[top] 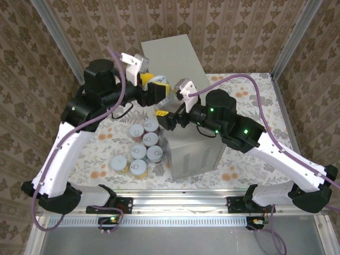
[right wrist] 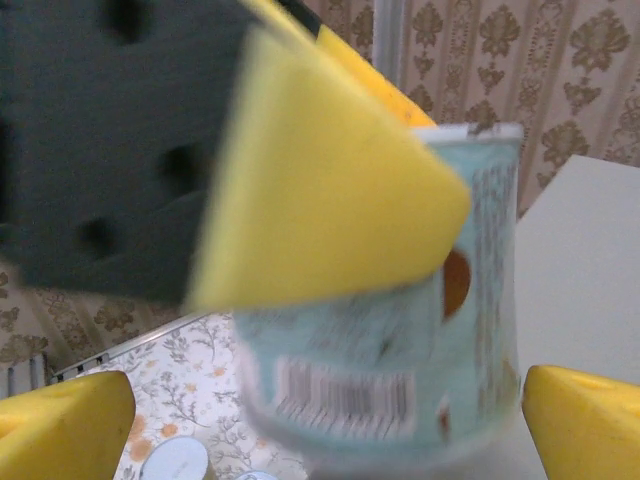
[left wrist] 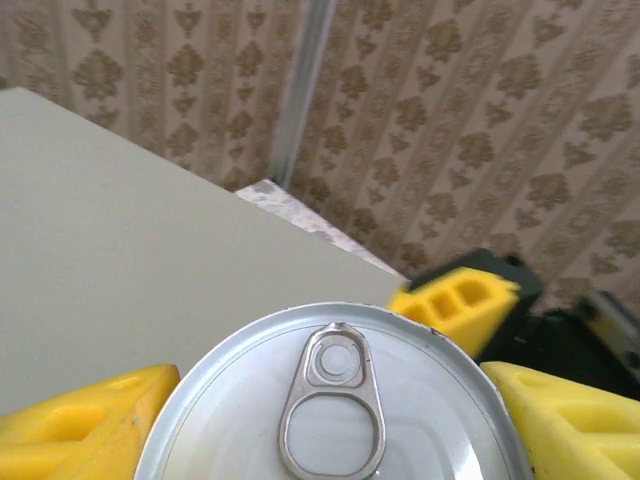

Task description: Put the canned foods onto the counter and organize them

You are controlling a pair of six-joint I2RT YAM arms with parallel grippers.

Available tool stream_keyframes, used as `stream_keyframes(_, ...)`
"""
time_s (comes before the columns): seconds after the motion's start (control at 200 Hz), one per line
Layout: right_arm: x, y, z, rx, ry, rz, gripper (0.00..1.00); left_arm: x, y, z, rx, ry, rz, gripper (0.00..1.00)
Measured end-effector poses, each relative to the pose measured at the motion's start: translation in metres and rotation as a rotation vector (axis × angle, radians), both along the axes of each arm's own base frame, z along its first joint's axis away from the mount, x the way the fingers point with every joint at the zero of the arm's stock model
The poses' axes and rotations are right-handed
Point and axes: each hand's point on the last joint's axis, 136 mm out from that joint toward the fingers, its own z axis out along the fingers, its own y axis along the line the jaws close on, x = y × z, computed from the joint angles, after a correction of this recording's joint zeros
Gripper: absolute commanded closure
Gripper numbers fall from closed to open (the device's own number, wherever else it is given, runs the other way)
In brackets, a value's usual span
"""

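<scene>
The left arm's jaws are clamped on the sides of a short blue-labelled can with a silvery pull-tab lid (left wrist: 335, 400), at the left edge of the tall light-grey metal box (left wrist: 120, 250), probably to set it on that surface. The right arm's jaws stand wide apart around it, not touching. Seven more cans (top: 151, 139) sit on the floral cloth (top: 95, 159).

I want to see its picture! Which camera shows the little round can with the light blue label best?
The right wrist view: the light blue round can faces it side-on, label and barcode showing, though blurred. The left wrist view shows its silvery pull-tab lid. From the top it is mostly hidden.
</scene>
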Motion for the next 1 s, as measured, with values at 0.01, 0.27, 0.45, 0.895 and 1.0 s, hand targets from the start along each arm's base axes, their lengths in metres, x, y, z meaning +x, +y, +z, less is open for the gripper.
stream_keyframes(0.01, -0.001, -0.002, 0.001, 0.0, -0.001, -0.003, 0.0, 0.002, 0.0, 0.0, 0.004, -0.003, 0.006, 0.56)
stream_keyframes(0.27, -0.022, -0.052, 0.016, 0.005, -0.033, -0.085, 0.0, 0.066, -0.003, 0.0, 0.146, -0.093, 0.171, 0.55)
stream_keyframes(0.45, -0.03, -0.087, 0.011, -0.016, -0.044, -0.166, 0.0, 0.103, -0.015, -0.025, 0.249, -0.094, 0.213, 0.55)
stream_keyframes(0.895, -0.037, -0.133, 0.0, -0.039, -0.051, -0.299, 0.0, 0.123, -0.019, -0.063, 0.403, -0.085, 0.241, 0.44)
stream_keyframes(1.0, -0.036, -0.134, -0.003, -0.048, -0.046, -0.305, 0.0, 0.123, -0.019, -0.063, 0.403, -0.085, 0.241, 0.35)
